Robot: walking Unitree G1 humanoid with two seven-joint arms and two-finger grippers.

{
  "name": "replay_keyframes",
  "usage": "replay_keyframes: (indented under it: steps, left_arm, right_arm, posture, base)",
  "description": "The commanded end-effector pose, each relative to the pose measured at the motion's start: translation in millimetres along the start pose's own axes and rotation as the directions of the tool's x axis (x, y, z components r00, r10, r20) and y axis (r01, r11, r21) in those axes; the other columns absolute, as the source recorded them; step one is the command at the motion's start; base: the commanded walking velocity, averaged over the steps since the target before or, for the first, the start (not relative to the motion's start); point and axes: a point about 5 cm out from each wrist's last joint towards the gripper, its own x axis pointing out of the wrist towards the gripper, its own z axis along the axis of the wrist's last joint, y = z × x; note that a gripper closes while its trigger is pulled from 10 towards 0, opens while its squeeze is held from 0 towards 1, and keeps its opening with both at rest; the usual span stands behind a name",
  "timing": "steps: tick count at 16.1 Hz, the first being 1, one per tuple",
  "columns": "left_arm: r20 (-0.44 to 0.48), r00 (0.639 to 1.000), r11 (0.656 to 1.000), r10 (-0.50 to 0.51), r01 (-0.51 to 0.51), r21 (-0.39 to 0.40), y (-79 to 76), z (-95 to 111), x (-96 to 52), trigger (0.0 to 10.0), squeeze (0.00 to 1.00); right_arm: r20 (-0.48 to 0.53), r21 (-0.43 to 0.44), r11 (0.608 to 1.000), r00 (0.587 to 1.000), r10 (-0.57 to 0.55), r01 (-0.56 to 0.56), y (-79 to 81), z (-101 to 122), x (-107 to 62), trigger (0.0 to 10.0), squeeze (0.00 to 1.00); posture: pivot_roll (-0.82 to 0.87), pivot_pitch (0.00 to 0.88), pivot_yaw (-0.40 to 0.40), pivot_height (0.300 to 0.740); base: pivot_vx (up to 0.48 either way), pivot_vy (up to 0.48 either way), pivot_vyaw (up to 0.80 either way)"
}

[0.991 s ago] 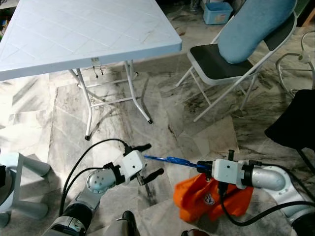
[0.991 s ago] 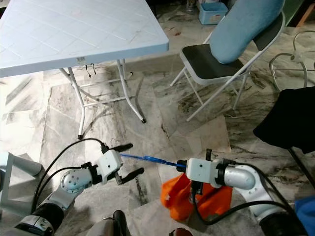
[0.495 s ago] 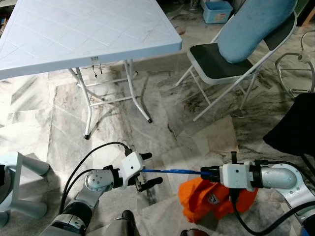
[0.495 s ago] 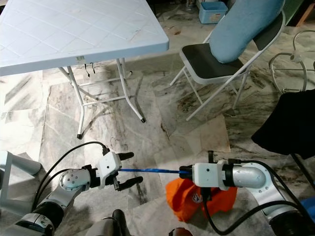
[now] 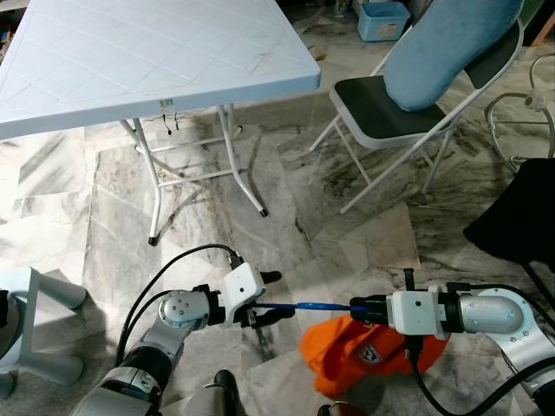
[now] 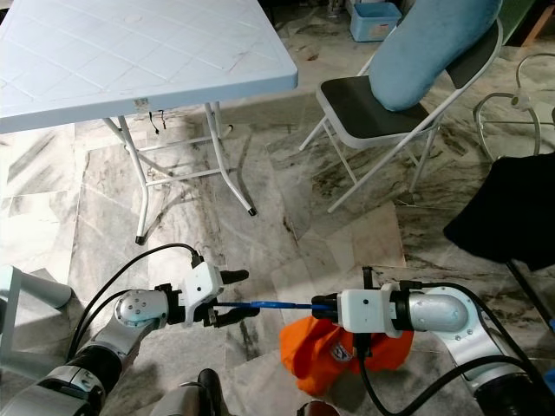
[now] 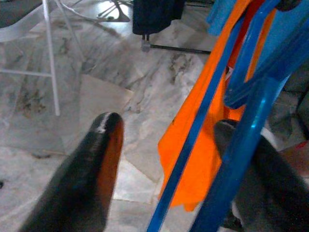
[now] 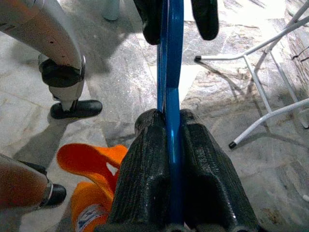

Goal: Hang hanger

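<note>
Low over the marble floor [image 5: 286, 208], toward six o'clock from the white folding desk [image 5: 147, 61], both arms meet on one blue plastic hanger [image 5: 323, 305] that carries an orange garment [image 5: 355, 355]. The right tool [image 5: 357, 306] has its two black fingers pressed tight on the hanger's bar, seen plainly in the right wrist view with the blue strip pinched between the pads [image 8: 149, 159]. The left tool [image 5: 267, 296] sits at the hanger's other end, at nine o'clock from the right one; its fingers are spread, with the blue bar passing between them and lying close to one finger, not yet pinched.

To do this step well, I judge the left tool should close squarely on the bar before the right one lets go, keeping the hanger level so the orange garment does not slide off its lower end. Lifting should be slow, since the cloth droops to the floor and could catch. No rail or hook to hang it on can be made out.

Count: one hanger, one orange garment, one desk, one folding chair [image 5: 381, 104] with a light blue cushion [image 5: 451, 43] at two o'clock, one blue bin [image 5: 383, 21] beyond it.
</note>
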Motion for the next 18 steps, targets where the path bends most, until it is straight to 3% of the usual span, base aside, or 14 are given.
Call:
replay_keyframes:
  steps: [1, 13, 18]
  left_arm:
    - [-0.005, 1.000, 1.000, -0.020, 0.020, 0.005, -0.4, 1.2, 2.1, 0.0, 0.00]
    - [-0.025, 0.991, 0.991, -0.132, 0.132, -0.009, -10.6, -0.9, 7.9, 0.0, 0.00]
    - [-0.022, 0.992, 0.992, -0.126, 0.126, -0.013, -10.6, -1.2, 7.4, 0.0, 0.00]
  right_arm:
    - [0.022, -0.018, 1.000, 1.000, 0.011, -0.011, 0.1, 5.6, 3.3, 10.0, 0.00]
    - [0.053, -0.105, 0.989, 0.993, -0.101, 0.106, -24.8, 14.2, 12.2, 10.0, 0.00]
    - [0.055, -0.116, 0.988, 0.993, -0.101, 0.107, -25.3, 14.0, 14.5, 10.0, 0.00]
  posture:
    - [-0.22, 0.205, 0.010, 0.740]
    - [-0.22, 0.210, 0.004, 0.740]
    - [-0.21, 0.208, -0.001, 0.740]
  base:
    - [0.000, 0.000, 0.00]
    - [0.000, 0.000, 0.00]
    - [0.000, 0.000, 0.00]
